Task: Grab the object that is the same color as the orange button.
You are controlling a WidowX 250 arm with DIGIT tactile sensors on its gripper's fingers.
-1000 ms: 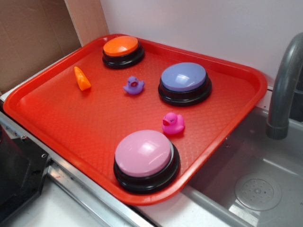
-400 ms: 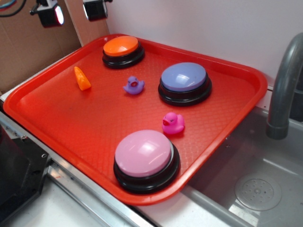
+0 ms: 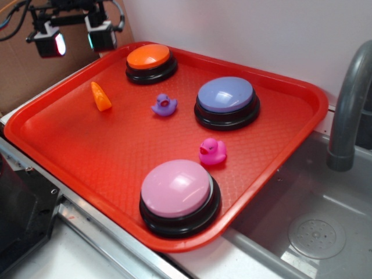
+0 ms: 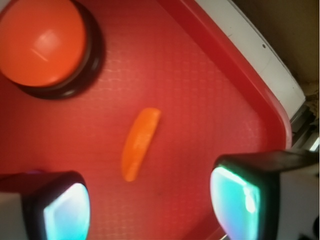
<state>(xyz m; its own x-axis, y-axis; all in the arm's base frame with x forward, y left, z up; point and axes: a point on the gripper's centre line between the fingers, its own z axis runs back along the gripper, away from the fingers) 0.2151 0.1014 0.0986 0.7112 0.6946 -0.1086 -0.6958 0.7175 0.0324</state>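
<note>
While the gripper [image 3: 74,38] hangs above the far-left corner of the red tray [image 3: 279,148], its jaws are wide apart and empty. The orange wedge [image 3: 100,96] lies flat on the tray, near-left of the orange button [image 3: 149,58].

white wall [image 3: 244,29], grey sink [image 3: 314,221], faucet [image 3: 349,110]

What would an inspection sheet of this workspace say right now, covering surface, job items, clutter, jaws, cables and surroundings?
Surface: red tray, textured, unobstructed between items.
Job's things: orange wedge lying flat near the tray's left rim; orange button at the far corner.
Clutter: purple duck, pink duck, blue-purple button, pink button.
Grippers: gripper above the wedge, jaws open, empty.
Cables: wires on the arm.
Surroundings: sink, grey faucet, cardboard.
</note>
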